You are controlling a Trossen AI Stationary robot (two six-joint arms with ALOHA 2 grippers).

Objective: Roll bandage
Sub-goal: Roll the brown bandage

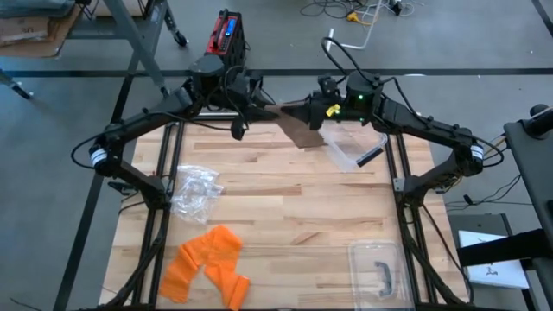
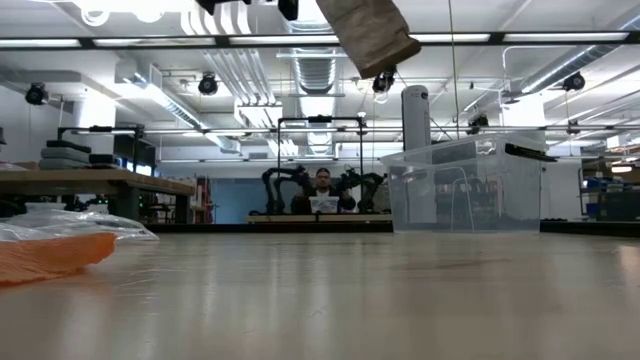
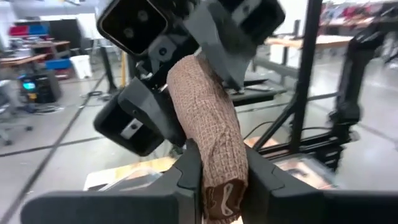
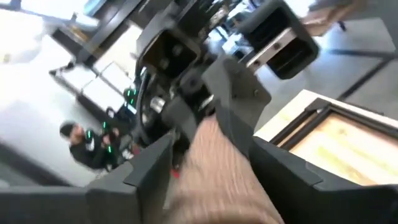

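A brown knitted bandage is held in the air over the table's far middle, between my two grippers, which face each other. In the low view its loose lower part hangs high above the tabletop. My left gripper is shut on one end of it. My right gripper stands open around the other end. A thin gap shows beside one of its fingers. Whether the other finger touches the bandage, I cannot tell. My left gripper pinches the bandage's end between its two fingers, close to the small metal clip. The fingers come in level from the table's left side. The bandage runs on from them toward the right gripper, lifted clear of the table.
A clear plastic bin stands at the far right, just below the grippers. A crumpled clear bag and an orange bandage lie on the left. A clear lid lies at the near right. A person sits in the room beyond.
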